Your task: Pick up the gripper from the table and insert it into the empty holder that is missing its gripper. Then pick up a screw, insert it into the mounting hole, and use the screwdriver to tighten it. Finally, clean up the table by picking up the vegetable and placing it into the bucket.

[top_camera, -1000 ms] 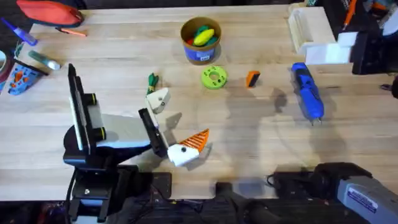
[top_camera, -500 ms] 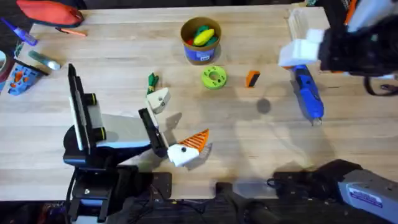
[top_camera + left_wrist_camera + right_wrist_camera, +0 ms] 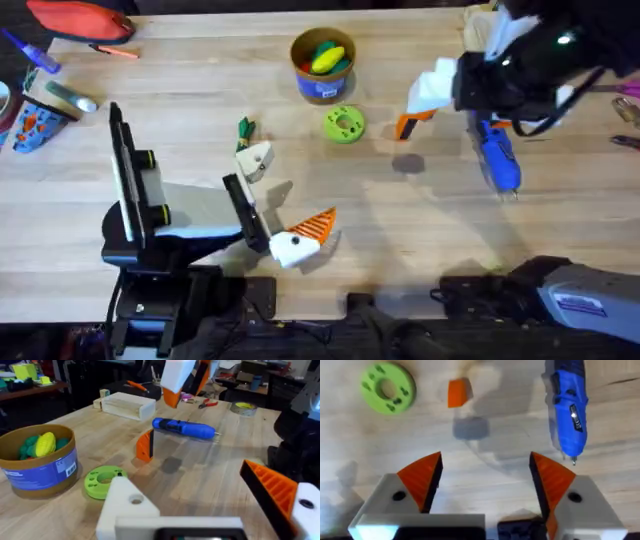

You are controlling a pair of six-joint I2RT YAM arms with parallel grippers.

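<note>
1. Hovering above the counter [image 3: 420, 220], the right end effector [image 3: 485, 477] has its fingers spread wide with nothing held, looks lined up to drop on the gripper [image 3: 458, 392].
2. That gripper stands between the lime-green disc [image 3: 387, 387] and the screwdriver [image 3: 568, 407], free to grab.
3. Left end effector [image 3: 215, 510] sits parked low with a wide gap, probably steadying the holder [image 3: 254, 160] side.

You are looking at the gripper [image 3: 404, 127], a small orange block, standing on the worktop right of centre in the upper frame. The white holder [image 3: 254, 160] is mounted on the left arm, left of centre, with the dark-green vegetable [image 3: 244, 129] lying just above it. The blue screwdriver [image 3: 494, 156] is lying at the right, bit pointing down-frame. The bucket [image 3: 323, 65] is standing upright at top centre, holding toy produce.
</note>
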